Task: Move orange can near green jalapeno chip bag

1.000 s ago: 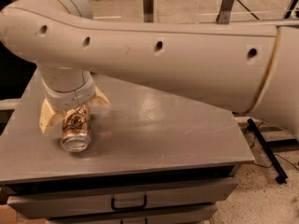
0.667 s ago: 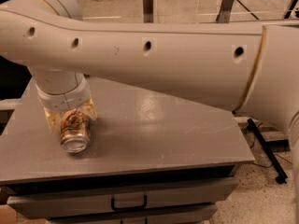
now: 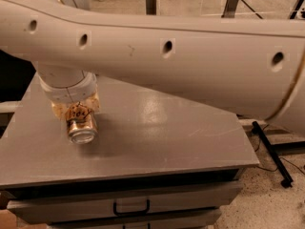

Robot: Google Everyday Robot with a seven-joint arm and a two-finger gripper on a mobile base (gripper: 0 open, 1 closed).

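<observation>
Grey table (image 3: pixel 157 128) with a drawer (image 3: pixel 128 205) sits on a speckled floor (image 3: pixel 267 209). The big arm (image 3: pixel 190 56) blocks most of the view. At the table's left, the gripper (image 3: pixel 77 112) seems clamped around the orange can (image 3: pixel 82 131).

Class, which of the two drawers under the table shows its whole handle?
The upper drawer; on the lower drawer the handle is cropped. The gripper is at the orange can on the table.
</observation>
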